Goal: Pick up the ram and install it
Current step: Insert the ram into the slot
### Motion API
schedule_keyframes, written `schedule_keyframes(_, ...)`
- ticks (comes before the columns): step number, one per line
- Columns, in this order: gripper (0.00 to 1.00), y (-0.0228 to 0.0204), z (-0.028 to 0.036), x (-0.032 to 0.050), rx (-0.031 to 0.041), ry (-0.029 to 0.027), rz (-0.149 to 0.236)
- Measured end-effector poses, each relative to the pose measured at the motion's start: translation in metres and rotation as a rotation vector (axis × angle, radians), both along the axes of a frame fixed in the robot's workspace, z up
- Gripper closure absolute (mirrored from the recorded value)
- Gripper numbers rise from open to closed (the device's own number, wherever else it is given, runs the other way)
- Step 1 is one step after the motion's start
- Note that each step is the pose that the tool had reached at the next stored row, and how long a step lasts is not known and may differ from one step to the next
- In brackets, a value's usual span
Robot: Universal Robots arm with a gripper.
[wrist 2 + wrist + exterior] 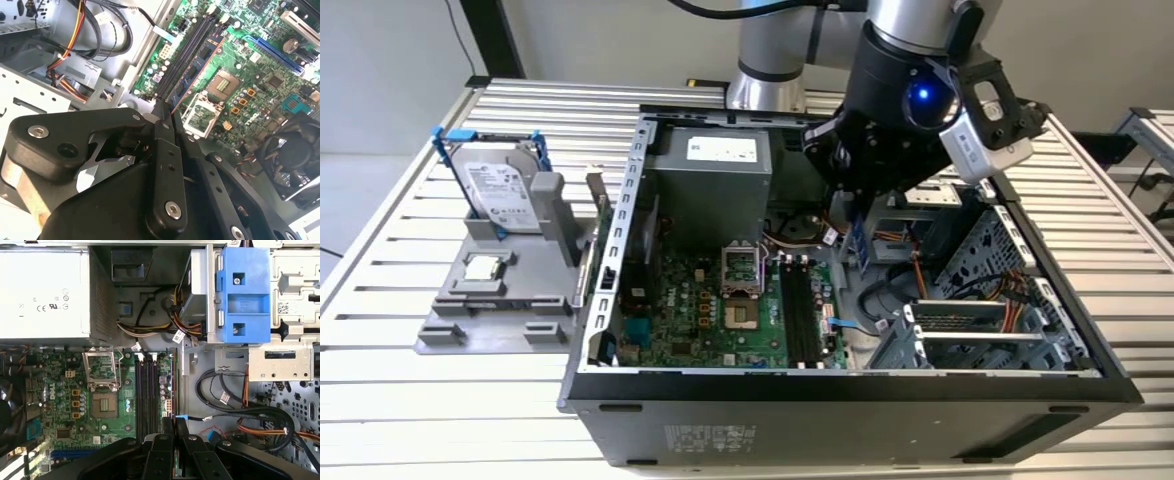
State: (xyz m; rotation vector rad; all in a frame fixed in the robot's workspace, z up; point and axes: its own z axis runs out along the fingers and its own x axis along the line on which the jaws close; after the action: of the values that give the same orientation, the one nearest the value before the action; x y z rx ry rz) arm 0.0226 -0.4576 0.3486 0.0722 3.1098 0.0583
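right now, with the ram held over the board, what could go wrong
1. The gripper is shut on the ram, which runs along the memory slots. Whether it lines up with one slot cannot be told, so pressing down could jam it.
2. The open processor socket lies right beside the slots; a slip could scrape its contacts.
3. Loose cables lie close to the gripper and could snag.

The ram (196, 72) is a thin blue stick with black chips, pinched edge-on between the pincer (165, 115) tips, poking straight out past them.
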Motion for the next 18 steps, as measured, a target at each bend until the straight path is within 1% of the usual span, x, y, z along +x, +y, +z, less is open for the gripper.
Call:
schedule_keyframes(6,1.00,0.0026,-0.0065,0.0004,0.0000,-0.0001,0.000)
schedule_keyframes(9,1.00,0.0044,-0.0099,0.0016,0.0000,0.0000,0.000)
schedule_keyframes(12,1.00,0.0054,-0.0127,0.0028,0.0000,-0.0001,0.000)
schedule_keyframes(18,1.00,0.0055,-0.0139,0.0029,-0.0001,0.0000,0.000)
